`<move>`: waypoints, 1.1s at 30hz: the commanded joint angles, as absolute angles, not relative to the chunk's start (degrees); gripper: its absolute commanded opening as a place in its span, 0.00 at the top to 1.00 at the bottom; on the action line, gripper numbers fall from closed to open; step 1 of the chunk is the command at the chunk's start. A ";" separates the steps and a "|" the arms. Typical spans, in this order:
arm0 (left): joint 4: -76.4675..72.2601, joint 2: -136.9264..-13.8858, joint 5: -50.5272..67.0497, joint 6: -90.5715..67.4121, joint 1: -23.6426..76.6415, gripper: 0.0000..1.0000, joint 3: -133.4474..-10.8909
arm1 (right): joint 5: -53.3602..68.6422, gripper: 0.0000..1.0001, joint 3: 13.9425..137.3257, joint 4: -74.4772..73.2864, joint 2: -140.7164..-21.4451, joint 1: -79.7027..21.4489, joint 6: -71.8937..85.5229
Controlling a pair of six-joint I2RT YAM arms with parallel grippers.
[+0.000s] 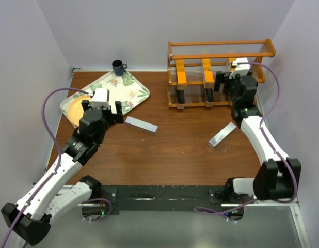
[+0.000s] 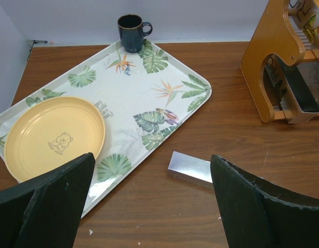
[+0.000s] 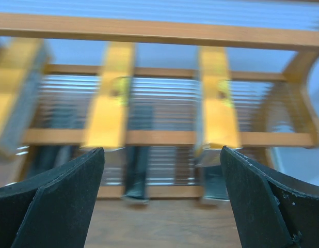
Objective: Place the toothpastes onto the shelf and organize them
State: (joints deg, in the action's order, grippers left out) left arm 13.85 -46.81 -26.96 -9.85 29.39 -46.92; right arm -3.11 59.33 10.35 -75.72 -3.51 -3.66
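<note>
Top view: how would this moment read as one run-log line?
left gripper: open, near silver box | right gripper: open, facing shelf | second silver box: loose on table

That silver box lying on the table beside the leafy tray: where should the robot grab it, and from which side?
Probably at the middle of its length, pinching the two long sides across the narrow width. The silver box lies flat on the table, so coming straight down from above looks best, with the open left gripper turned to match its slant.
</note>
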 commanded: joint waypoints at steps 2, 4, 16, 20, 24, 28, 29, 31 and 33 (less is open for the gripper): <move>11.16 -44.74 -25.32 -9.32 28.30 0.00 -46.41 | -3.52 0.02 52.04 10.11 -66.19 -11.75 -0.44; 11.25 -44.39 -25.05 -9.40 27.78 0.00 -46.41 | -2.64 0.02 49.06 9.93 -62.42 -14.57 -0.44; 10.20 -43.59 -20.84 -9.14 25.67 0.00 -45.53 | 4.57 0.02 36.22 18.70 -58.62 -34.78 6.85; 9.67 -43.42 -20.22 -9.05 24.96 0.00 -45.00 | 2.82 0.02 34.54 25.04 -65.11 -40.59 6.42; 9.76 -43.42 -19.69 -9.14 24.17 0.00 -44.83 | 1.94 0.02 34.63 31.19 -75.11 -44.20 5.19; 9.76 -43.33 -18.64 -8.88 23.82 0.00 -44.65 | 2.11 0.02 35.59 37.51 -83.11 -45.79 4.40; 9.76 -43.33 -18.37 -8.70 23.82 0.00 -44.65 | 2.11 0.02 36.03 38.14 -84.71 -45.97 4.13; 9.76 -43.33 -17.32 -8.18 23.73 0.00 -44.65 | 1.67 0.02 37.17 40.24 -89.09 -46.05 3.43; 9.67 -43.33 -16.79 -8.00 23.64 0.00 -44.65 | 1.14 0.03 38.66 41.04 -92.01 -46.05 2.73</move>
